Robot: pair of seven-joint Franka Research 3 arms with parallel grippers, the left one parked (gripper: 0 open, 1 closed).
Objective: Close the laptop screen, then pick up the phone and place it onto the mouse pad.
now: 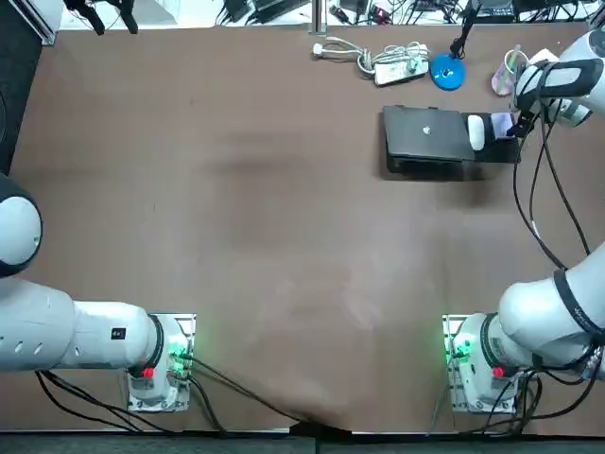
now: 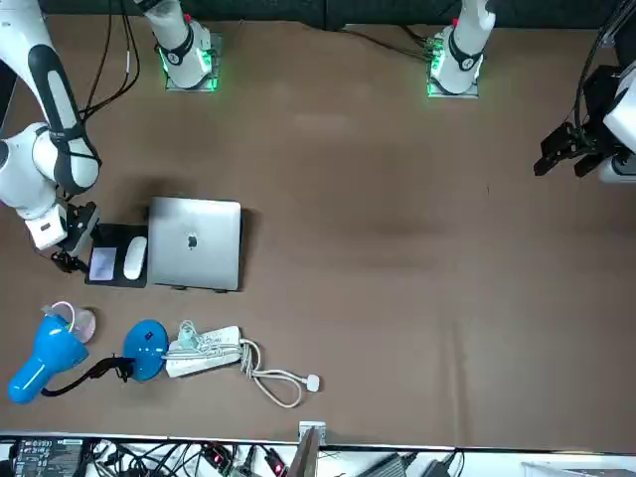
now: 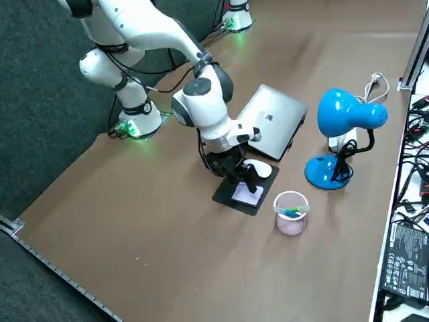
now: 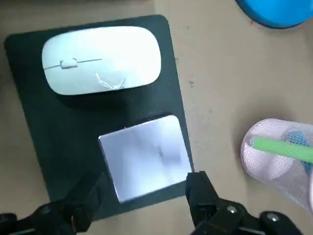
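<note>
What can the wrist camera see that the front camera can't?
Only the right wrist view shows the right gripper open, with one finger at each side of the phone, and a green pen in the mesh cup. Only the front view shows the closed laptop and the power strip. Both show the phone lying on the mouse pad beside the white mouse.

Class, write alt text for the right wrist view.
A phone lies on a black mouse pad beside a white mouse, with the open right gripper straddling its end. A mesh cup stands on the table nearby.
</note>
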